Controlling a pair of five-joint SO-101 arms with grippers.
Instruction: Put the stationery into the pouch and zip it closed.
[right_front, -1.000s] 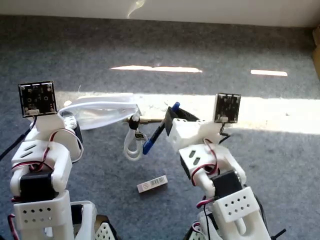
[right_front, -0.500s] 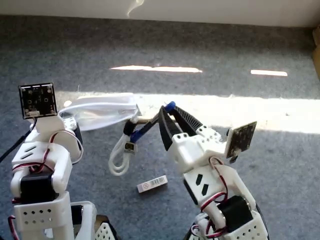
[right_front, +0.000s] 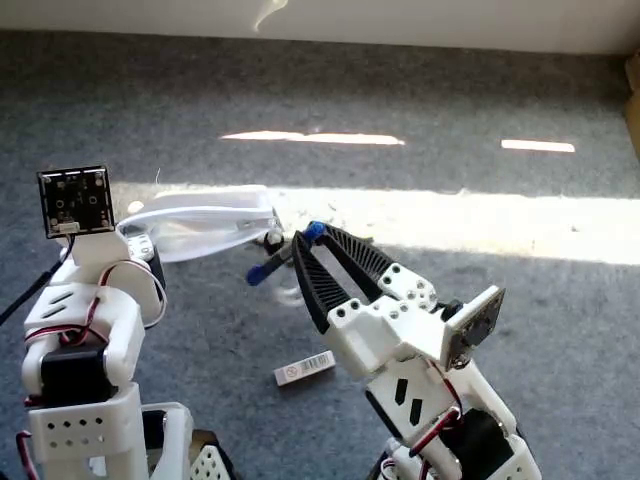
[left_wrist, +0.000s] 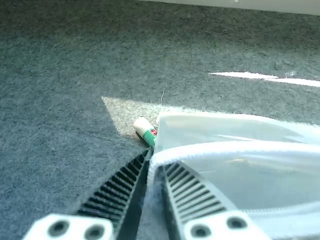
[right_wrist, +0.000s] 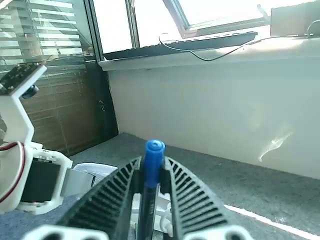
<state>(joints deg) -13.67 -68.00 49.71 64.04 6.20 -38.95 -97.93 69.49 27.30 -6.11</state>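
Note:
The white translucent pouch (right_front: 200, 228) hangs over the grey carpet, its left end pinched in my left gripper (left_wrist: 154, 161), which is shut on the pouch's (left_wrist: 240, 170) zipper edge. My right gripper (right_front: 303, 238) is shut on a blue pen (right_front: 262, 270), which points down and left, its lower tip just below the pouch's right end. In the right wrist view the blue pen (right_wrist: 151, 165) stands upright between the black fingers of my right gripper (right_wrist: 151, 161). A small white eraser-like block (right_front: 303, 368) lies on the carpet below the pen.
A white stick with a green and red band (left_wrist: 145, 131) lies on the carpet just behind the pouch. A sunlit strip (right_front: 520, 225) crosses the carpet. The left arm's body (right_wrist: 30, 175) stands well to the left of the right gripper. A pale wall runs along the far edge.
My right arm has tipped over and swung its gripper left, carrying the pen toward the pouch's right end. The pouch's white loop is now mostly hidden. The left arm has kept still.

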